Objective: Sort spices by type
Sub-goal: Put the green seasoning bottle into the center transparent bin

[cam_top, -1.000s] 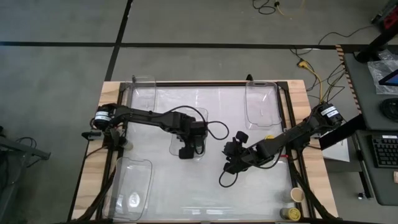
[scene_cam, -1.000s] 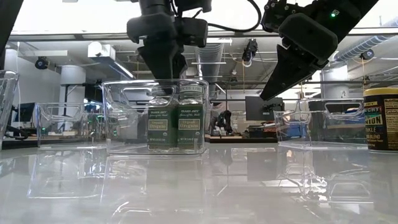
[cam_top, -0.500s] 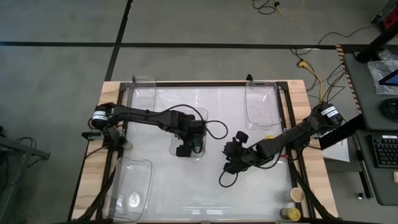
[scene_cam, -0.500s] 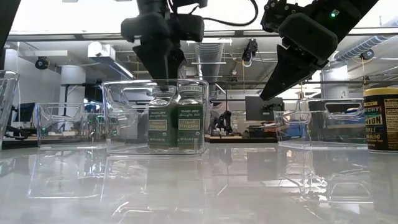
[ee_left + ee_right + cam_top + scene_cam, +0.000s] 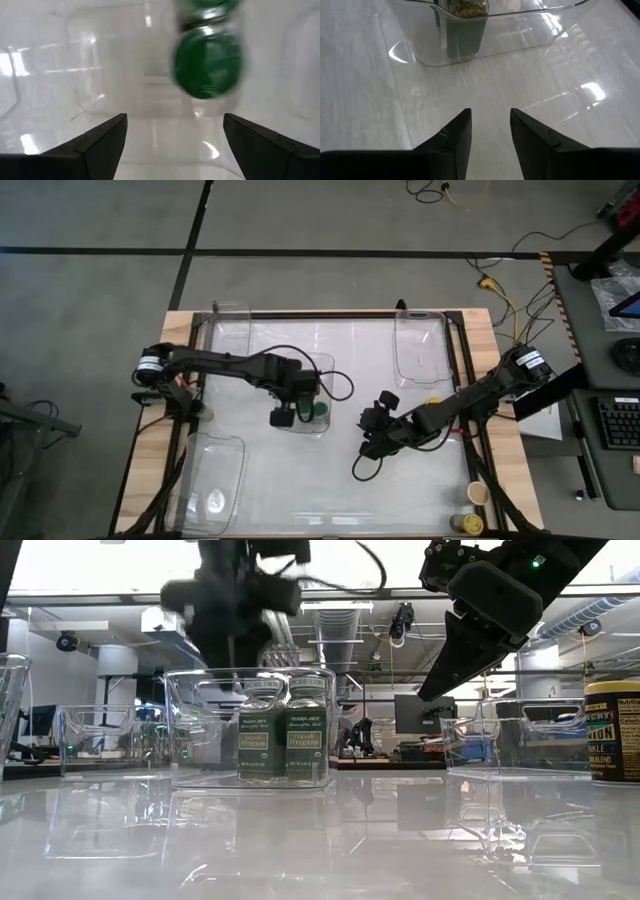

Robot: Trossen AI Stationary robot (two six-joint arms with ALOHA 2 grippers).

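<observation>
Two small cylindrical spice jars with green round lids (image 5: 318,409) are seen standing upright, side by side and touching, inside a clear plastic rectangular bin (image 5: 325,370) near the middle of the white glossy table (image 5: 330,480). In the low view their green labels (image 5: 287,745) face the camera. The left hand (image 5: 281,417) is held above the bin's left part, just beside the jars; its fingers (image 5: 100,142) are spread wide and nothing is gripped between them. In the left wrist view two green lids are seen from above, beyond the fingers. The right hand (image 5: 371,442) is held over bare table to the right of the bin, apart from it; its fingers (image 5: 455,135) are set narrow with a small gap, and nothing is held. Further jars, one with a yellow lid (image 5: 467,524) and one with a tan lid (image 5: 478,493), are placed at the table's lower right corner.
</observation>
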